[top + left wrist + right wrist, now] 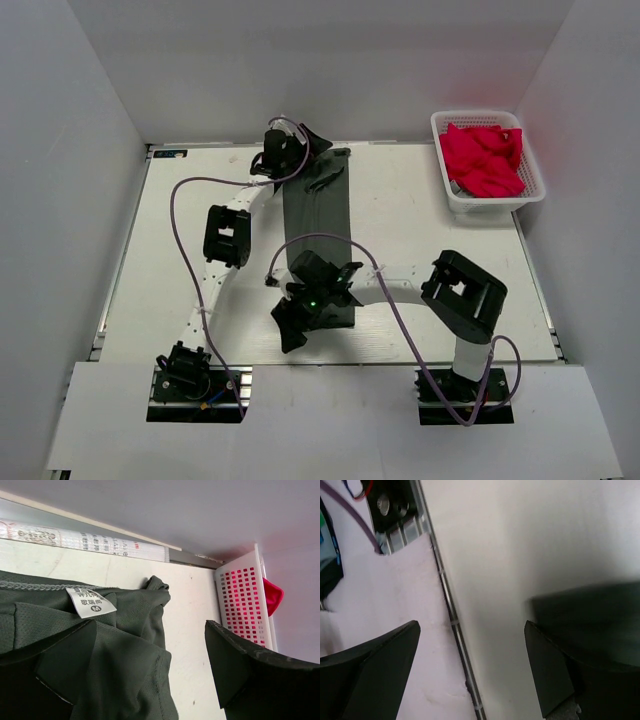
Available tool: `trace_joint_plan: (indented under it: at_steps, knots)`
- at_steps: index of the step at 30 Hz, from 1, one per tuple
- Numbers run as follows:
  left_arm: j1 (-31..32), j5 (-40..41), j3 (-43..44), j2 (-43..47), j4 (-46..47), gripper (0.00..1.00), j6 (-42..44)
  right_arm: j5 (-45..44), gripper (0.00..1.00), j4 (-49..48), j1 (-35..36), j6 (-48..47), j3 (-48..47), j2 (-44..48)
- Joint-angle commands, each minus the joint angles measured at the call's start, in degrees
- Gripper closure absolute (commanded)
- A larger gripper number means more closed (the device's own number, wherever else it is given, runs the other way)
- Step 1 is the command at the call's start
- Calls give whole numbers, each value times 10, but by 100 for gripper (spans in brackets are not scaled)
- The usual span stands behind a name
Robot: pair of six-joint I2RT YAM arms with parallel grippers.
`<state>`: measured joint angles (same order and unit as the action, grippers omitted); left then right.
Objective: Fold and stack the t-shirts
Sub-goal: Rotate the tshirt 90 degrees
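The dark charcoal-grey t-shirt (318,225) lies on the table as a long narrow strip running from far to near. Its neck end with the pale label (90,603) shows in the left wrist view. My left gripper (316,156) is at the strip's far end, open, with its jaws spread over the collar cloth (151,626). My right gripper (291,326) is at the strip's near end, open and empty (471,626), above the table's front edge. The red-pink t-shirts (482,160) lie crumpled in the basket.
The white mesh basket (530,190) stands at the back right corner; it also shows in the left wrist view (244,605). White walls close in the table on three sides. A metal rail (451,615) runs along the table's near edge.
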<state>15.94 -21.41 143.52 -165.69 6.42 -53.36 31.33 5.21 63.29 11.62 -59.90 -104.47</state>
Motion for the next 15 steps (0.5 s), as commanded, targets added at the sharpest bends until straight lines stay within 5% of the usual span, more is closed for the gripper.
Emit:
trace_joint_plan:
  at_steps: [1,15]
  knots:
    - [-9,41,-15,-34,-31,0,-3,26,10,50,25,-27,-7,17]
    - [-9,60,-7,72,23,0,20,-250,10,-46,45,72,128,246]
